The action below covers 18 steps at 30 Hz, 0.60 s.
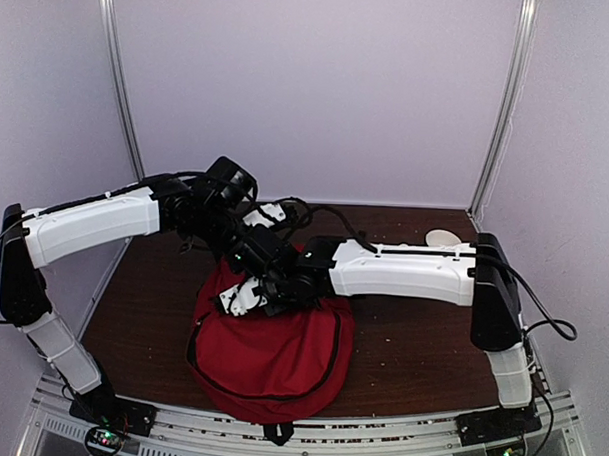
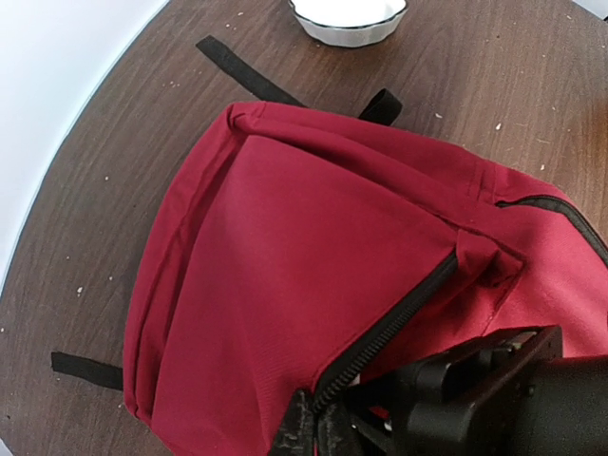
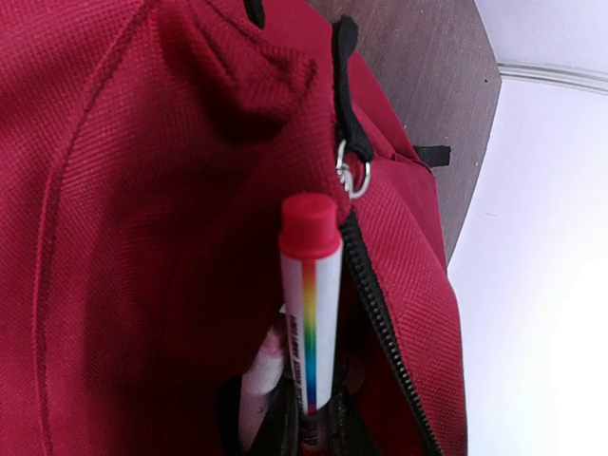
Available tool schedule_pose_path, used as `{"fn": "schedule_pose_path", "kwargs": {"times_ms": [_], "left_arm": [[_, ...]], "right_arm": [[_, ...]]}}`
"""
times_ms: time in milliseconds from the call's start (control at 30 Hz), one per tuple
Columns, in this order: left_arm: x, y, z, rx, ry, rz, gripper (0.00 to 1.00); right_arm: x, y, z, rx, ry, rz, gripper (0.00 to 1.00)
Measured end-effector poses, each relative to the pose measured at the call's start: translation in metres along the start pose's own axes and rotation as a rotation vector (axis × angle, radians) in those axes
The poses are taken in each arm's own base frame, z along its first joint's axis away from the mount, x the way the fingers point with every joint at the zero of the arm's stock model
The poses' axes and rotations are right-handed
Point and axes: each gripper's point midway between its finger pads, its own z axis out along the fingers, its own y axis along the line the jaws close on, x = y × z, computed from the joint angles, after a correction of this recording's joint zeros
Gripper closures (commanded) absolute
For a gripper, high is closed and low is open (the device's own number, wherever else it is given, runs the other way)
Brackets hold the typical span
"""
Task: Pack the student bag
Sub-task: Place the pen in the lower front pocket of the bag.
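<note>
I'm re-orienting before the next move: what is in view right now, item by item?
student bag: one, red with black zip and straps, middle of the table towards the near edge.
marker: one, white with red cap and rainbow stripe, at the bag's open zip.
bowl: one, white, far right of the table.
table: one, dark brown.
left pincer: one, black, shut on the bag's zip edge.
right pincer: one, shut on the marker.

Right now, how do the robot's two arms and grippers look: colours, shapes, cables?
The left arm and the right arm each have long white box-like links joined by black joints. Thin black cables run along them. Each base carries a small green light. The left gripper has black fingers on a black housing. The right gripper barely shows in its own view.
</note>
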Motion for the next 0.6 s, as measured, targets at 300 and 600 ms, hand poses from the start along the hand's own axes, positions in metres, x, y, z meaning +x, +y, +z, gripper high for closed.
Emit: {"fn": "schedule_pose_path", "kwargs": {"times_ms": [300,600], "left_arm": [[0.005,0.008,0.0,-0.028,0.017,-0.008,1.0],[0.005,0.014,-0.001,-0.05,0.016,-0.011,1.0]], "right_arm": [[0.013,-0.01,0.016,0.083,0.092,0.019,0.91],[0.022,-0.022,0.023,0.171,0.164,0.058,0.71]]}}
